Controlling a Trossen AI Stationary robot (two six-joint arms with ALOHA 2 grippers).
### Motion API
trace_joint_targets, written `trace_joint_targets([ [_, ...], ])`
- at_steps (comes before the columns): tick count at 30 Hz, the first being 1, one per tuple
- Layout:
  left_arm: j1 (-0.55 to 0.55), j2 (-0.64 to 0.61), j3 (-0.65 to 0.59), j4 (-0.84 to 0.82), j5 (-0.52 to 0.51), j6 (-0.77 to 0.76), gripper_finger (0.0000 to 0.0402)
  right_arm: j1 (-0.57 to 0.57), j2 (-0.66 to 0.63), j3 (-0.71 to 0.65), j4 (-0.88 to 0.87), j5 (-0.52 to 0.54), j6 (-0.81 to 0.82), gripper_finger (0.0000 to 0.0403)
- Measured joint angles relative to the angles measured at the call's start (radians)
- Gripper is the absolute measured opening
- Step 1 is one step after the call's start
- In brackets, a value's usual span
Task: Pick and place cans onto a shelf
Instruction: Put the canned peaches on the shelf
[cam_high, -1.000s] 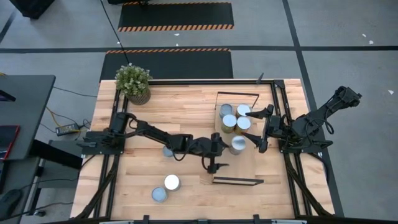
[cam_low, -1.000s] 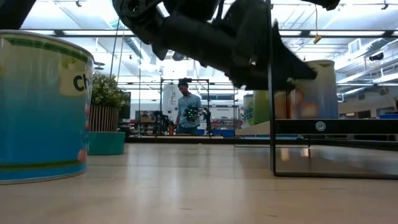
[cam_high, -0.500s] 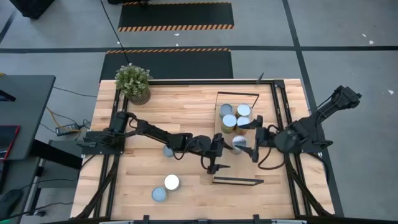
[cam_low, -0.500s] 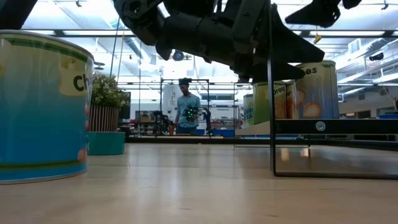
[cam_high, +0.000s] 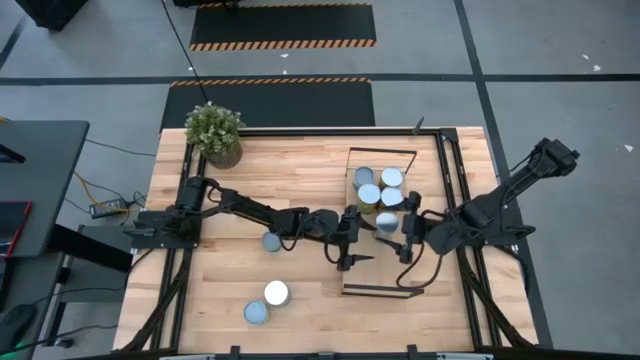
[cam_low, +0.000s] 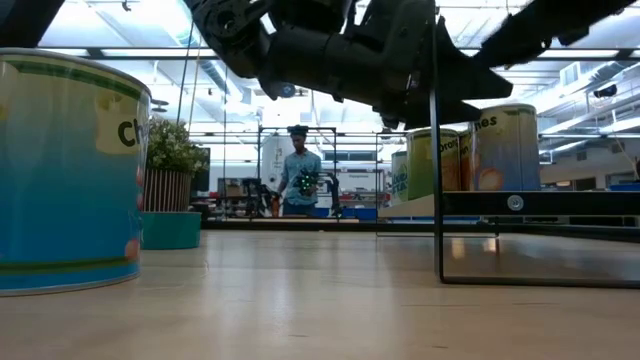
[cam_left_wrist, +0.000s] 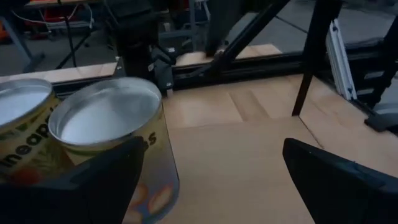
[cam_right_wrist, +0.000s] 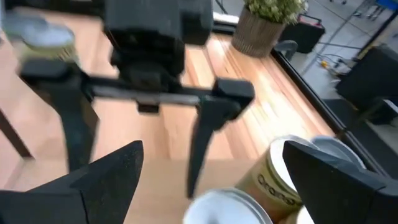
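While five cans (cam_high: 379, 196) are already gathered on the far half of the shelf (cam_high: 392, 262), three more are left on the table (cam_high: 300, 170): one beside the left arm's forearm (cam_high: 271, 241) and two near the front edge (cam_high: 276, 293). The step in hand is judged to be a release just completed, with both arms beside the newest can (cam_high: 386, 222), which stands nearest the bare part of the shelf. The left gripper (cam_high: 352, 238) is held at the shelf's left edge with its fingers spread wide and nothing between them; in its wrist view the can (cam_left_wrist: 118, 146) is seen just ahead. The right gripper (cam_high: 408, 228) is poised over the shelf just to the right of that can, its fingers likewise parted and empty; in its wrist view the opposite gripper (cam_right_wrist: 146, 96) is faced across the board.

For the next move, it is judged that the left arm must be drawn back and carried to the can by its forearm, lowered with the fingers astride it, and closed before lifting.

Compared with a second ago, the right gripper has been brought inward from the shelf's right edge toward the cans, and the left gripper has been shifted slightly. The newest can has been moved a little nearer the cluster.
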Motion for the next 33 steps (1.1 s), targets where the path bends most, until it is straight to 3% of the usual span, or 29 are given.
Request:
trace_joint_targets([
  [3, -0.010, -0.020, 0.000, -0.080, -0.024, 0.009, 0.0389, 0.003, 0.029, 0.000, -0.025, 0.022, 0.000, 0.0391],
  [8, -0.022, -0.078, 0.000, -0.238, -0.173, 0.028, 0.0389, 0.000, 0.076, 0.012, -0.053, 0.032, 0.004, 0.0384],
  [16, -0.048, -0.189, 0.000, -0.435, -0.354, 0.051, 0.0389, -0.007, 0.208, 0.144, -0.267, 0.049, 0.064, 0.0378],
  [24, -0.054, -0.280, 0.000, -0.629, -0.368, -0.043, 0.0389, -0.039, 0.329, 0.262, -0.531, 0.020, 0.179, 0.0377],
  [33, -0.104, -0.375, -0.001, -0.705, -0.367, -0.050, 0.0389, -0.039, 0.349, 0.267, -0.612, 0.009, 0.276, 0.0377],
])
